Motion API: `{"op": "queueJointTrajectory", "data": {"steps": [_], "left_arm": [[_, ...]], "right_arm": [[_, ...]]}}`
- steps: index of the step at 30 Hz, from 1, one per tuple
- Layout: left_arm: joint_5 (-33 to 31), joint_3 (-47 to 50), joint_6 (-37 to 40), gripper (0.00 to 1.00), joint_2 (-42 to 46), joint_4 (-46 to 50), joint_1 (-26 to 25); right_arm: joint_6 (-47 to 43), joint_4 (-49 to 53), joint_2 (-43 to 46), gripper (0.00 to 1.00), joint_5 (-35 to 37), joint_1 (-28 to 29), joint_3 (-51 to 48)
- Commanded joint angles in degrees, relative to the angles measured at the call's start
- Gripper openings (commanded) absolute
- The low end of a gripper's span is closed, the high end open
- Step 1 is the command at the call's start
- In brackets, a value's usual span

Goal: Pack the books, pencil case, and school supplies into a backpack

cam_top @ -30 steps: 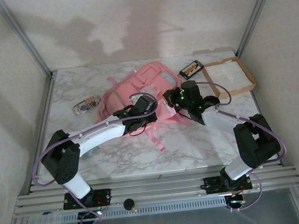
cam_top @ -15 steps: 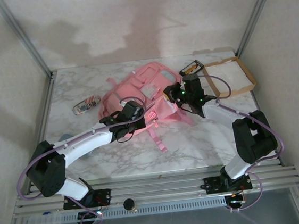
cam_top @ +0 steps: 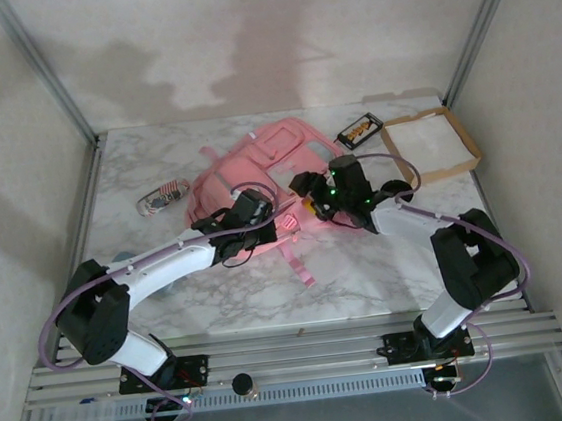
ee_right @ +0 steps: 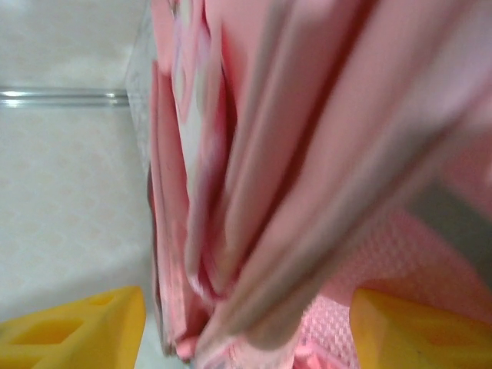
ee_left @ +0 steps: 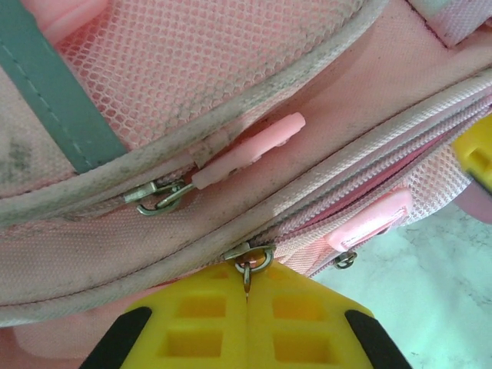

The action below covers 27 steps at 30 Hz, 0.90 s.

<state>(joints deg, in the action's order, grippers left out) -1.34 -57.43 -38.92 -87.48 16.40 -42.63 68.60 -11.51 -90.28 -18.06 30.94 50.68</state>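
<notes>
My marble table (cam_top: 134,155) sits between white walls (cam_top: 242,34). My left gripper (ee_left: 246,288) pinches the pink backpack's (cam_top: 255,158) zip ring (ee_left: 247,257). My right gripper (ee_right: 246,323) is spread wide.

the pink backpack (cam_top: 268,160) lies on the marble tabletop (cam_top: 368,272). the left claw (cam_top: 257,209) and right claw (cam_top: 309,191) are at its near edge; a dark book (cam_top: 358,129) sits just beside the brown tray (cam_top: 470,146).

Puffy pink backpack (cam_top: 265,157) lies flat at frame centre. Dark book (cam_top: 359,129), orange picture up, lies just upper right of it.
</notes>
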Motion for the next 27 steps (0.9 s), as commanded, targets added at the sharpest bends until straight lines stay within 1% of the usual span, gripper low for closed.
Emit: {"op": "queueJointTrajectory", "data": {"steps": [1, 3, 5, 6, 7, 10, 13, 18, 20, 22, 27], "left_arm": [[0.2, -2.0, 1.3, 0.0, -0.2, -3.9, 0.4], [0.3, -1.9, 1.6, 0.0, -0.4, -4.0, 0.4], [-0.1, -1.9, 1.8, 0.0, -0.5, -3.8, 0.4], [-0.7, -1.8, 1.8, 0.0, -0.4, -3.7, 0.4], [-1.0, -1.7, 1.8, 0.0, -0.4, -3.6, 0.5], [-1.4, -2.0, 1.9, 0.0, -1.0, -3.2, 0.5], [-2.6, -2.5, 2.0, 0.0, -1.1, -1.8, 0.5], [-4.9, -1.7, 2.0, 0.0, 0.0, -0.4, 0.8], [-5.3, -1.2, 1.6, 0.0, 0.5, 0.5, 1.0], [-5.5, -0.2, 0.3, 0.0, 0.9, 1.9, 1.6], [-6.7, 4.1, -0.2, 0.0, 3.4, 3.5, 3.1]], "right_arm": [[2.4, 0.7, 2.6, 0.72, 3.5, 4.2, -1.2], [3.6, 0.1, 2.1, 0.7, 5.2, 5.9, -1.0], [5.0, -1.5, 0.4, 0.68, 5.5, 6.4, -0.7], [5.3, -2.4, -0.9, 0.64, 5.5, 6.4, -0.2], [5.2, -2.8, -1.9, 0.62, 5.7, 6.5, 0.7], [2.9, -0.2, -4.8, 0.55, 8.4, 6.8, 5.0], [1.4, 0.1, -5.2, 0.38, 11.5, 6.7, 5.5], [-1.3, 1.7, -5.4, 0.11, 13.0, 5.5, 5.6], [-2.5, 2.1, -4.9, 0.03, 13.2, 4.7, 5.3], [-3.7, 3.4, -4.2, 0.0, 13.5, 3.9, 5.3], [-7.8, 5.8, -2.7, 0.0, 11.2, 0.4, 5.7]]}}
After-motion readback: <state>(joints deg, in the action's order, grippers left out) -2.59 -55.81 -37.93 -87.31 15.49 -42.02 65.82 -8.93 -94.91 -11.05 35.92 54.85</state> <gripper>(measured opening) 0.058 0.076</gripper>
